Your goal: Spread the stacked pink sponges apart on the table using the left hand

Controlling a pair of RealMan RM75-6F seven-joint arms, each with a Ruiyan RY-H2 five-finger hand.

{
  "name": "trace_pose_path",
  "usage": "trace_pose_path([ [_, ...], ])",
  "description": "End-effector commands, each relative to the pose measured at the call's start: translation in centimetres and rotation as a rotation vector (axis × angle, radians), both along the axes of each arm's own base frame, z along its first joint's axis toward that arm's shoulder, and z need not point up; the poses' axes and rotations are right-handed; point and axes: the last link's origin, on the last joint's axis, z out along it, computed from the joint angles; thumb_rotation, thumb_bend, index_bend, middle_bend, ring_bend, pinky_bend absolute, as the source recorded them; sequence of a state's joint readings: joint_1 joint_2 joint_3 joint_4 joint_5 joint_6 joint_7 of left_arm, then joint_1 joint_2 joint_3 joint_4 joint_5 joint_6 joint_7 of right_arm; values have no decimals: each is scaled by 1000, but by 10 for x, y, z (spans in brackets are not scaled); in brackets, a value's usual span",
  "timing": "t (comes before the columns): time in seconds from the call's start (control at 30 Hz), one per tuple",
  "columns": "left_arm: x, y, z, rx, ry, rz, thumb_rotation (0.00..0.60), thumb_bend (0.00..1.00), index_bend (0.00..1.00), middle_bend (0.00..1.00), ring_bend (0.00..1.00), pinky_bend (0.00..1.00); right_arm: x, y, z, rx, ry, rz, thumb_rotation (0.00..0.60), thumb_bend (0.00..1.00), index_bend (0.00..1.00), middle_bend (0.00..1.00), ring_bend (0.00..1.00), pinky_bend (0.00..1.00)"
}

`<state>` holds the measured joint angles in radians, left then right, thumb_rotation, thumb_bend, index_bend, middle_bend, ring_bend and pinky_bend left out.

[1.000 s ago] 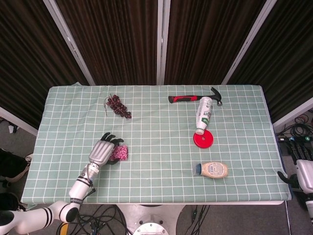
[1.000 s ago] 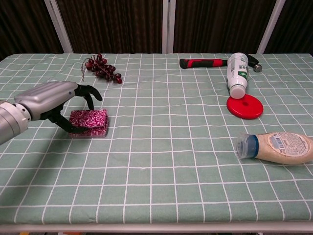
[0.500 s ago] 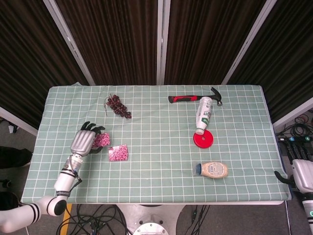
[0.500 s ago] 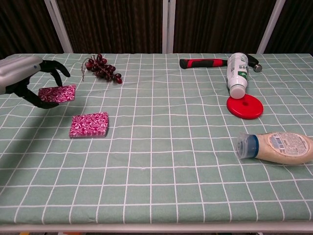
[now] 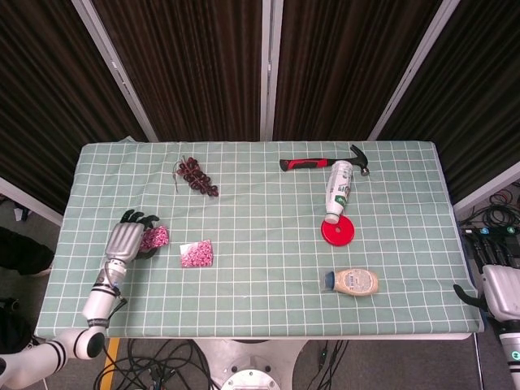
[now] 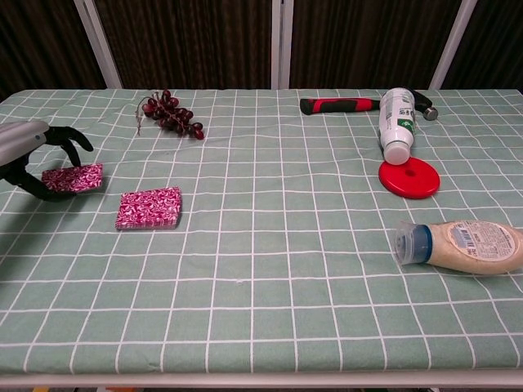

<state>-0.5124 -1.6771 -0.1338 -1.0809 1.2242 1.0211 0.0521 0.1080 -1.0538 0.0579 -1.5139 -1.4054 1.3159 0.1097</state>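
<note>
Your left hand (image 5: 123, 241) sits near the worktop's left edge, silver back and black fingers (image 6: 72, 140) curled around one patterned pink rectangular sponge (image 6: 73, 177), gripping it. In the chest view that sponge is tilted slightly; you cannot tell whether it touches the cloth. The second pink sponge (image 6: 149, 207), same speckled flat block, lies flat on the green checked cloth of the worktop (image 5: 260, 284), just beside the held one to its right, clearly apart from it.

Your right hand (image 5: 500, 294) shows only at the head view's lower right corner, off the worktop; whether it is clenched or released cannot be told.

A bunch of dark red glossy grapes (image 6: 169, 114) lies at the far left. A hammer with red and black handle (image 6: 343, 105) lies at the far edge, its metal head behind a white plastic bottle with green label (image 6: 397, 113) lying on its side. The bottle's mouth touches a flat red round lid (image 6: 409, 178). A beige squeeze bottle with blue cap (image 6: 461, 245) lies on its side near the right front.
</note>
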Motion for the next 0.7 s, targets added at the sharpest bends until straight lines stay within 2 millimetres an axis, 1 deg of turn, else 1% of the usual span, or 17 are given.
trace_pose_path([
  [0.03,-1,-1,-3,-4,0,-6,600,268,240,420,154,94,0,0,0,0,-1,-1,600,156,0,0,0,0],
  [0.07,-1,-1,-3,-4,0,-9,600,261,231,393,152,94,0,0,0,0,-1,-1,600,156,0,0,0,0],
  [0.2,-2,-1,-1,-15,-21,-2,600,217,202,213,103,94,-1,0,0,-1,-3,-2,600,155,0,0,0,0],
  [0.27,-1,-1,0,-13,-23,-4,600,207,198,179,94,94,-1,0,0,-1,-3,-1,600,155,0,0,0,0],
  [0.47,8,-1,5,-7,-39,-30,600,206,193,195,94,94,0,0,1,-4,-4,2,600,156,0,0,0,0],
  [0.53,17,-3,7,-6,-56,-55,600,206,193,214,94,94,0,0,1,-4,-4,3,600,155,0,0,0,0],
  [0.7,51,-12,8,-49,-121,-102,600,206,187,251,94,94,0,-1,-1,2,-7,1,600,156,0,0,0,0],
])
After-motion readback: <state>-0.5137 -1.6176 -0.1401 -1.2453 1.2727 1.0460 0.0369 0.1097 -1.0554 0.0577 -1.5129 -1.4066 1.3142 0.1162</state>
